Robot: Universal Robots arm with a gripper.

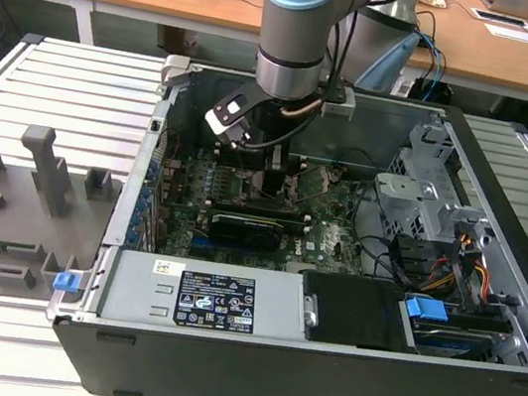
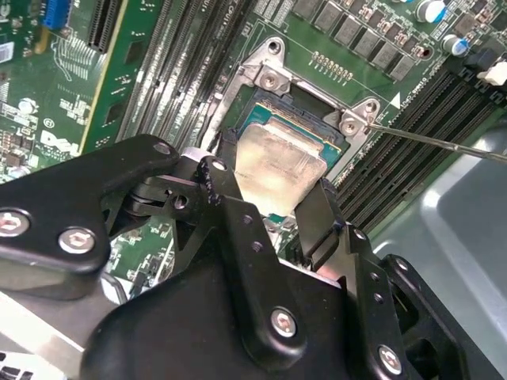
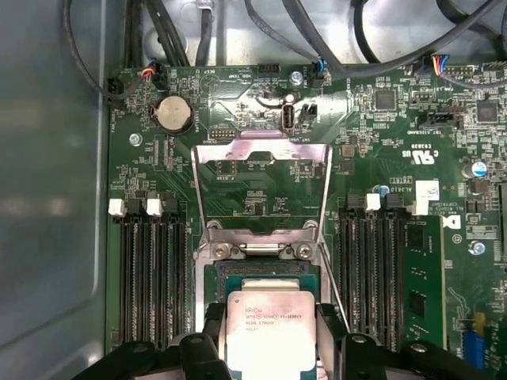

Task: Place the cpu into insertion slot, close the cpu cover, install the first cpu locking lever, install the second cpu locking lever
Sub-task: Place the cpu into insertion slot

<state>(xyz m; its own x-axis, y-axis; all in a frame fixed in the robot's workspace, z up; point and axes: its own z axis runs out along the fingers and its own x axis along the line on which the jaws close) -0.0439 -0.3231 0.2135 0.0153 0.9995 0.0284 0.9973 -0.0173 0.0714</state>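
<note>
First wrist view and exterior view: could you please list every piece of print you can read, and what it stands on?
None can be read with confidence.
cpu: printed lines on its metal face, too small.
motherboard: white markings, too small.
power supply label: too small.

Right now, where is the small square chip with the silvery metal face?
In the first wrist view the silvery chip is held by the black gripper, just over the dark square socket.
</note>
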